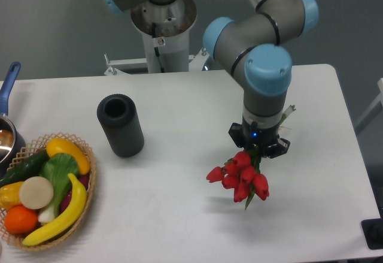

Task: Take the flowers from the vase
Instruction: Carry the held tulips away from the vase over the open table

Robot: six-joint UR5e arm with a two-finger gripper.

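Over the right half of the table (179,227), I have the gripper (258,149) pointing down with the flowers (240,177) hanging from it. My jaws are closed on the bunch at its stem end, though the stems themselves are partly hidden behind the red buds and the gripper body, so I can't tell exactly where the pinch sits. The buds droop below and slightly left of the gripper, with a green leaf tip showing at the bottom. A soft shadow lies on the table beneath them, apart from the bunch, so I judge the flowers are held clear of the surface rather than resting on it.

The vase (120,125) stands upright well to the left, its round mouth open and nothing showing in it. It is well apart from both the bunch and the arm.

As I read it, the core of the job is done: the flowers are out of the vase and in my grip. What may be left is only to keep the hold steady, or to carry the bunch somewhere, which the task does not spell out.

At the far left edge sits the woven basket (88,173) of fruit and vegetables, with a blue-handled pot (8,86) just behind it, neither near my work.
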